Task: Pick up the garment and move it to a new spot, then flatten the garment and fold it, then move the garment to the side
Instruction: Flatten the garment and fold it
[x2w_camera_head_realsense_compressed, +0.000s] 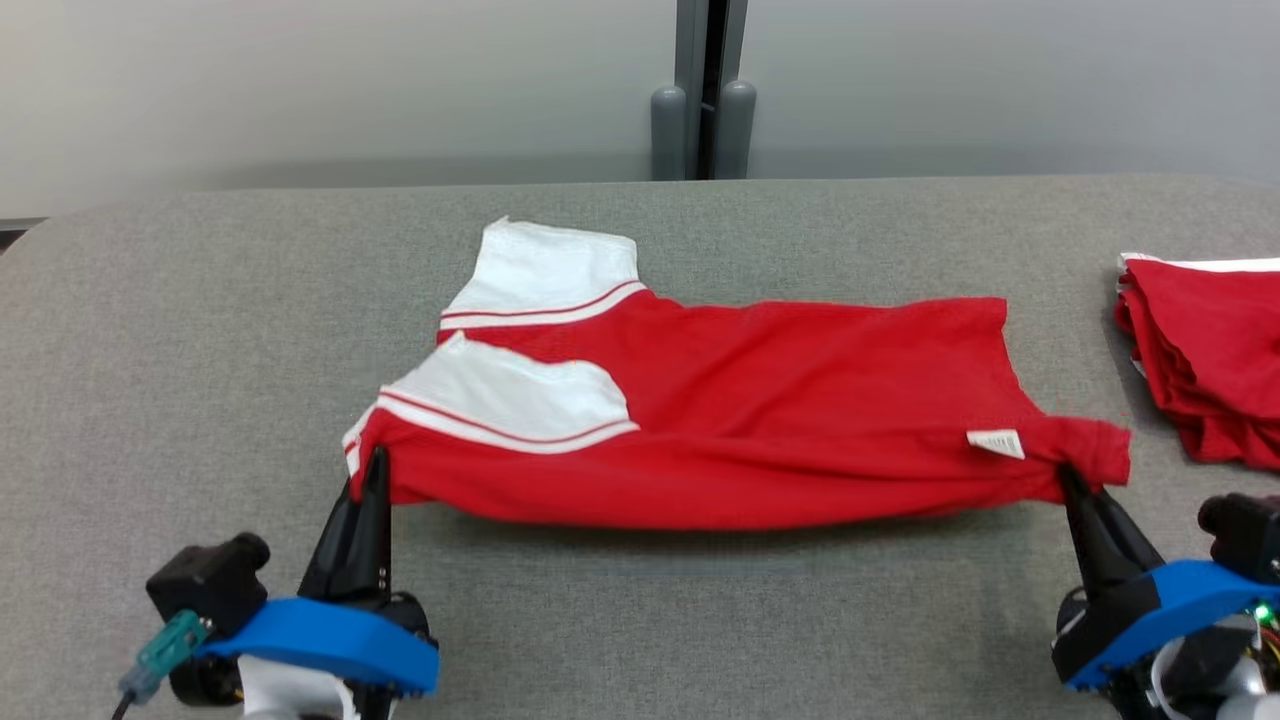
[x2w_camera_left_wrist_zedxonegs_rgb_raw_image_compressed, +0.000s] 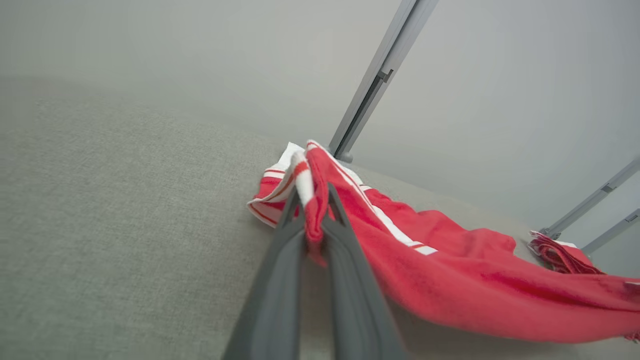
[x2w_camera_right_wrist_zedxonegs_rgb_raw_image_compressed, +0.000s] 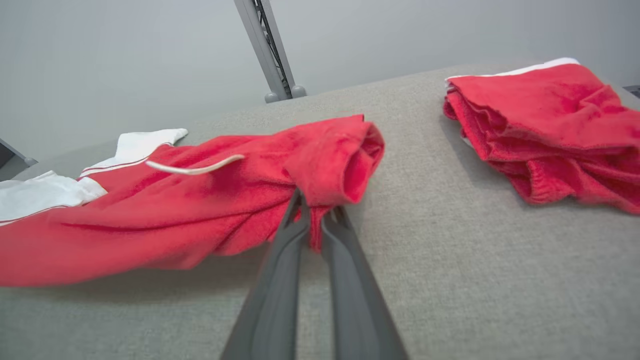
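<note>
left gripper (x2w_camera_head_realsense_compressed: 375, 462), right gripper (x2w_camera_head_realsense_compressed: 1068, 476) tight on garment (x2w_camera_head_realsense_compressed: 760, 400) corners

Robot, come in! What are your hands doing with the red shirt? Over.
Left hand shut on garment, near left corner. Right hand shut on near right corner. Near edge lifted off table. Red pile at right, apart.

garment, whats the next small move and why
Probably lay the near edge back down on the table and open both grippers. The left gripper and right gripper are shut on the garment, its near edge already off the table.
</note>
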